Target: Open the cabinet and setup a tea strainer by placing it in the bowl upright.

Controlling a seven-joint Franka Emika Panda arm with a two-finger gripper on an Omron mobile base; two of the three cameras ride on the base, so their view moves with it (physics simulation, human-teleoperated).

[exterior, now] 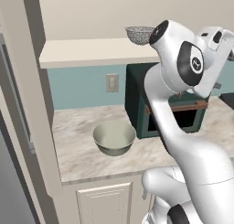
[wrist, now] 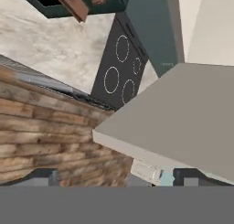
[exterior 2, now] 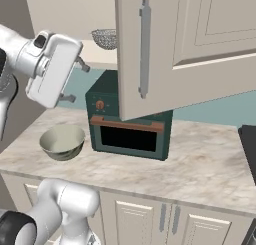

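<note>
The cabinet door (exterior 2: 200, 44) stands swung open, its long silver bar handle (exterior 2: 144, 49) facing the right base view. On the bare cabinet shelf (exterior: 87, 51) sits the tea strainer (exterior: 139, 34) (exterior 2: 106, 38), a small silver mesh basket. The pale bowl (exterior: 114, 137) (exterior 2: 62, 141) rests upright on the counter, left of the green oven. My gripper (exterior 2: 75, 81) hovers open and holds nothing. It is to the left of the door's edge, below the strainer and above the bowl. In the hand view, the fingertips (wrist: 43, 177) stand wide apart under a beige door panel (wrist: 183, 118).
A dark green toaster oven (exterior 2: 130, 124) (exterior: 137, 104) stands on the marble counter (exterior 2: 200, 159) under the shelf. A black cooktop (wrist: 121, 67) lies to the right. My own arm (exterior: 183, 127) covers part of the oven. A tall beige panel (exterior: 27, 104) borders the counter's left.
</note>
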